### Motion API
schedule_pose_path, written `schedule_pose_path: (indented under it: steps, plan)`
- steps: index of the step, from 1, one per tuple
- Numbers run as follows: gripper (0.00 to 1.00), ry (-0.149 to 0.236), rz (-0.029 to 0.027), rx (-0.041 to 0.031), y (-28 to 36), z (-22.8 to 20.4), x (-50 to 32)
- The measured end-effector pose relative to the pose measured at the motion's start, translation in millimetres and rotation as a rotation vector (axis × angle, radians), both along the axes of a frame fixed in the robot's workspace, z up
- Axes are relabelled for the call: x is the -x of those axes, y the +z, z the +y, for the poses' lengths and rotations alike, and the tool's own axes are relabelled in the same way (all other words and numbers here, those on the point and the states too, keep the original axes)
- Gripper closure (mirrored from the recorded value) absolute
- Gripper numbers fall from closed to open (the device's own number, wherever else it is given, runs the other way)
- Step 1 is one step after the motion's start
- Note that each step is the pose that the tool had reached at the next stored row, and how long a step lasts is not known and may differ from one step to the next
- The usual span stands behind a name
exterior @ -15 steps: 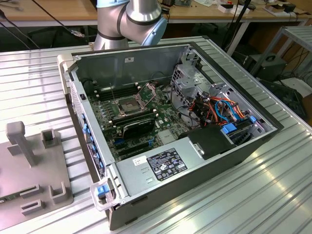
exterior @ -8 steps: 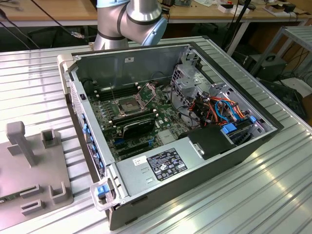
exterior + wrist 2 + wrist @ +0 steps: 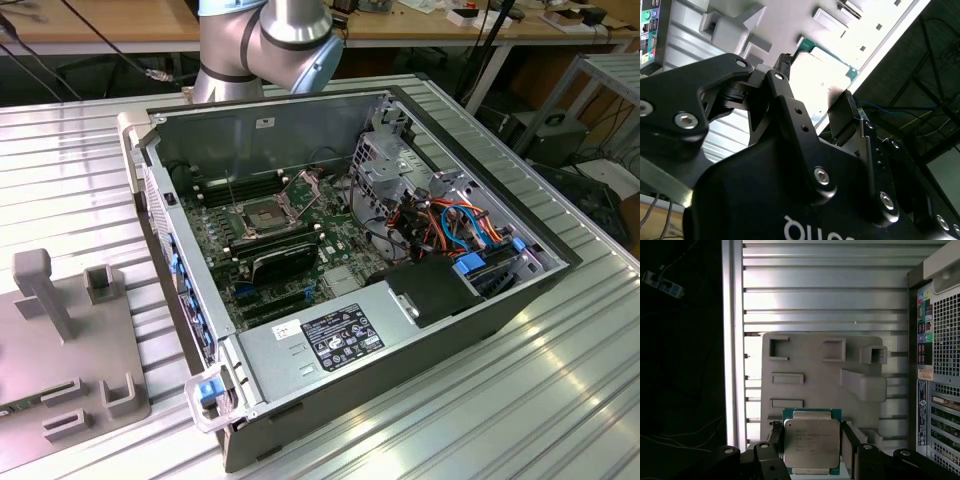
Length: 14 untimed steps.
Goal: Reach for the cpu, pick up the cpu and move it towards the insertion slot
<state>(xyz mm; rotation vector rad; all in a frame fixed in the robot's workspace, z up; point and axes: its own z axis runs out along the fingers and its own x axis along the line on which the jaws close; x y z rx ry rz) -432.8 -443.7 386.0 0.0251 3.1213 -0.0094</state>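
In both wrist views the cpu (image 3: 811,442) (image 3: 822,75), a square silver-lidded plate with a green rim, sits between my two black fingers (image 3: 847,440). My gripper (image 3: 811,437) (image 3: 817,85) is shut on it by two opposite edges. It hangs well above the grey fixture plate (image 3: 810,370). In the exterior view the insertion slot (image 3: 262,214), a silver-framed socket with a dark centre, lies on the green board inside the open computer case (image 3: 480,310), with its metal flap raised.
The case's rear panel (image 3: 940,365) stands beside the fixture plate (image 3: 60,340), which carries raised blocks and pockets. Ribbed metal tabletop (image 3: 560,400) surrounds both. Inside the case are a black finned block (image 3: 285,262), a grey power supply (image 3: 330,340) and coloured cables (image 3: 450,225).
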Motion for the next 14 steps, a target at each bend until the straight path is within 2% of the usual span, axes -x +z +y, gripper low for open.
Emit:
schedule_pose_path:
  steps: [14]
  plan:
    - [0.45,0.000,0.0001,-0.0001,0.0,0.0,-12.6]
